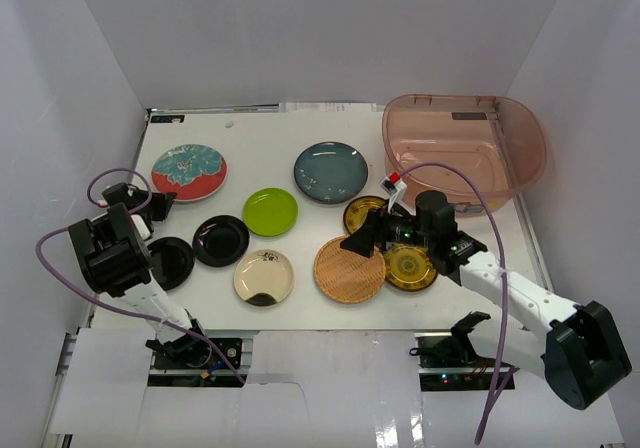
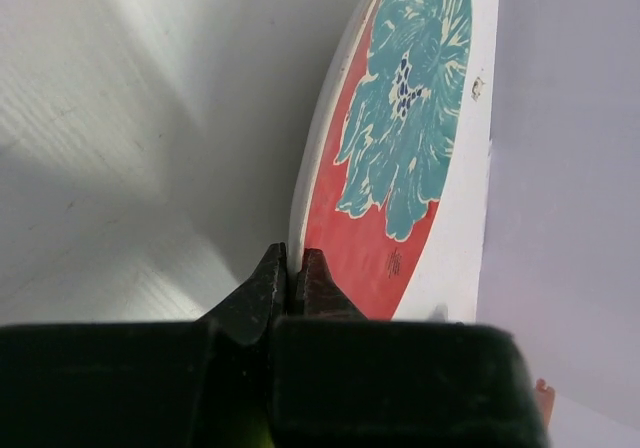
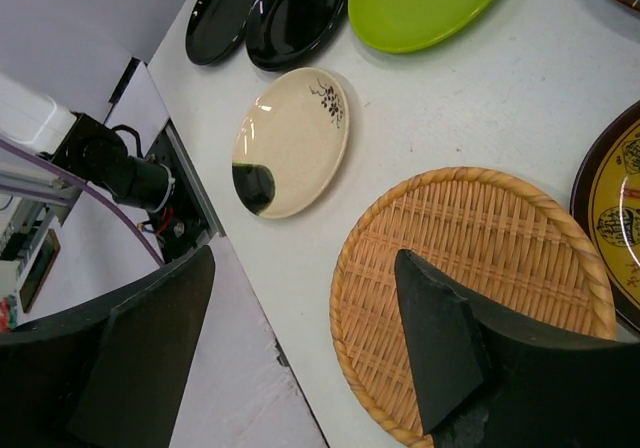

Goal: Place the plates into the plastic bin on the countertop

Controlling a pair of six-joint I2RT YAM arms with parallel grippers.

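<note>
Left gripper (image 2: pixel 295 273) pinched shut on the red-teal plate (image 2: pixel 400 138) rim at the countertop's (image 1: pixel 260 138) 10 o'clock, right gripper (image 3: pixel 300 268) spread wide over the woven plate (image 3: pixel 480 238) at 5 o'clock, plastic bin (image 1: pixel 520 168) at 1 o'clock.

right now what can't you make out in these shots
Top view: the left arm covers part of the outer black plate.
Top view: the right gripper hides part of the rear gold-brown plate.
Left wrist view: the red-teal plate is cut off by the top edge, and the left gripper hides its near rim.
Right wrist view: unclear whether the right gripper touches the woven plate.
</note>
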